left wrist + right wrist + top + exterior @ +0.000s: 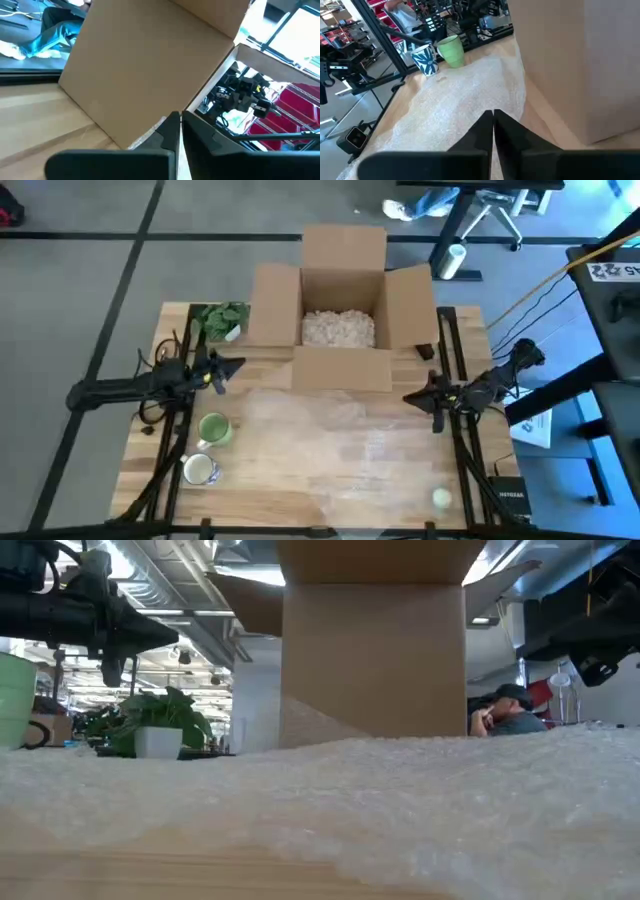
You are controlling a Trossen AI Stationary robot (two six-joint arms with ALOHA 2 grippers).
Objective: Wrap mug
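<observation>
A robotics lab or open-plan workspace. A wooden desk (300, 480) stands on grey carpet marked with dark lines, with a wheeled office chair (490, 215) behind it. The low view looks into a large room with exposed ceiling ducts (190, 585), strip lights, and a seated person (508, 712). Red metal shelving (295, 112) and black equipment frames stand nearby.

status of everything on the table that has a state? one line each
cardboard box: open, flaps out, packing fill inside
bubble wrap: spread flat on the table, nothing on it
green mug: upright, off the wrap, unwrapped
patterned mug: upright, beside the green mug
left claw: shut, empty
right claw: shut, empty
</observation>
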